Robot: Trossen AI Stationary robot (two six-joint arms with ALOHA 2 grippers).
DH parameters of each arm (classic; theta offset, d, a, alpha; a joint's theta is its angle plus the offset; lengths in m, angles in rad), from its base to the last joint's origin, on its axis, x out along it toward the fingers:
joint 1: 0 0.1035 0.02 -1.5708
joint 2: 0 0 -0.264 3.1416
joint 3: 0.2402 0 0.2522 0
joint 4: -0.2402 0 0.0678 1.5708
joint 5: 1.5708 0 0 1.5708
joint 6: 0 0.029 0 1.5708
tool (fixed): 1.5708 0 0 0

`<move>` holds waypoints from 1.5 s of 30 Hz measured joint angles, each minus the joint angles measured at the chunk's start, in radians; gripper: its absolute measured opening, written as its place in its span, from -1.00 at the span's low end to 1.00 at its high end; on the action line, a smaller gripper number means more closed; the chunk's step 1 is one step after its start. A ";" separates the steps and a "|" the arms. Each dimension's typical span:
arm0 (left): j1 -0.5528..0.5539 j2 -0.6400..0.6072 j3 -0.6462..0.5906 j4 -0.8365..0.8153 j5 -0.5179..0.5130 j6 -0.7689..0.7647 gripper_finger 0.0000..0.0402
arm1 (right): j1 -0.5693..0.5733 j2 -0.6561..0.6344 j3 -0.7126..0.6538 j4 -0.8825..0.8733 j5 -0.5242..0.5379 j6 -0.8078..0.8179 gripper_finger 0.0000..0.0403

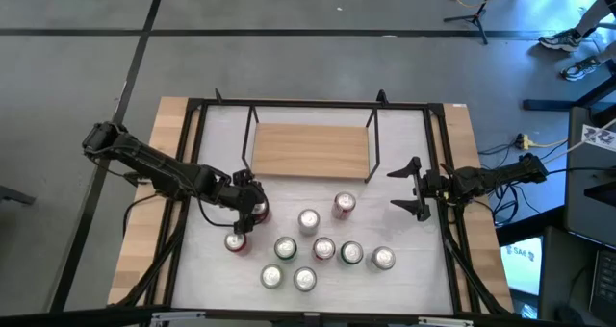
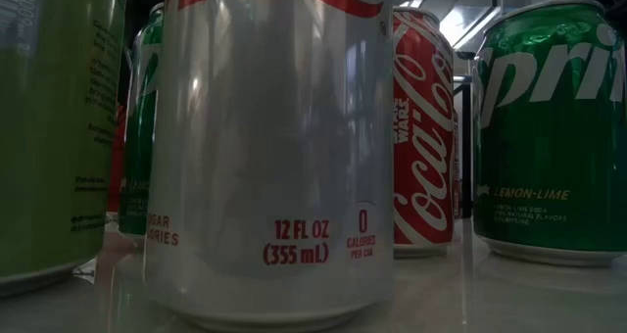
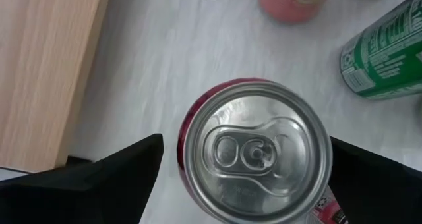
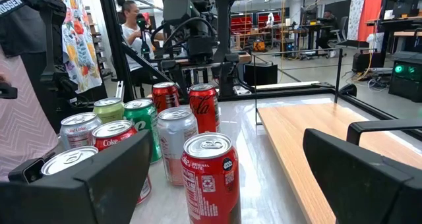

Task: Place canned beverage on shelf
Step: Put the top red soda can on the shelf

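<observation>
Left tool (image 1: pixel 246 210) spread apart astride red can (image 3: pixel 256 151) on bench (image 1: pixel 404 144), shelf (image 1: pixel 311 150) empty nearby; off-centre closing risks tipping can into neighbours; right tool (image 1: pixel 412 188) idle, spread.

The white counter (image 1: pixel 404 163) carries the shelf (image 1: pixel 311 150), a bare light-wood board in a black wire frame (nothing rests on it). Upright cans (image 1: pixel 323 248) cluster on the counter just beside the shelf's long edge.
</observation>
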 joint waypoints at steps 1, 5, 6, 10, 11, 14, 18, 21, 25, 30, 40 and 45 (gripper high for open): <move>0.000 0.000 0.000 0.001 0.000 0.000 0.94 | 0.000 0.000 0.000 0.000 0.000 0.000 0.93; 0.000 0.000 0.000 0.001 0.000 0.000 0.94 | 0.000 0.000 0.000 0.000 0.000 0.000 0.93; 0.000 0.000 0.000 0.002 0.000 0.000 0.94 | 0.000 0.000 0.000 0.000 0.000 0.000 0.93; 0.000 0.000 0.000 0.006 -0.010 0.000 0.94 | 0.000 0.000 0.000 0.000 0.000 0.000 0.93; 0.000 0.000 0.000 0.006 -0.016 0.000 0.94 | 0.000 0.000 0.000 0.000 0.000 0.000 0.93; -0.001 0.000 0.000 0.006 -0.027 0.000 0.94 | 0.000 0.000 0.000 0.000 0.000 0.000 0.93; 0.000 0.000 0.000 0.006 -0.027 0.000 0.89 | 0.000 0.000 0.000 0.000 0.000 0.000 0.93; 0.000 0.000 0.000 0.006 -0.026 0.000 0.79 | 0.000 0.000 0.000 0.000 0.000 0.000 0.93; 0.000 0.000 0.000 0.006 -0.025 0.000 0.61 | 0.000 0.000 0.000 0.000 0.000 0.000 0.93; 0.000 0.000 0.000 0.026 -0.025 0.000 0.40 | 0.000 0.000 0.000 0.001 0.006 0.000 0.93; 0.012 0.000 0.050 0.074 -0.020 0.007 0.38 | 0.000 0.000 -0.001 0.005 0.020 0.003 0.93; 0.059 0.000 0.153 0.026 -0.022 0.039 0.38 | 0.000 0.000 -0.001 0.006 0.021 0.004 0.93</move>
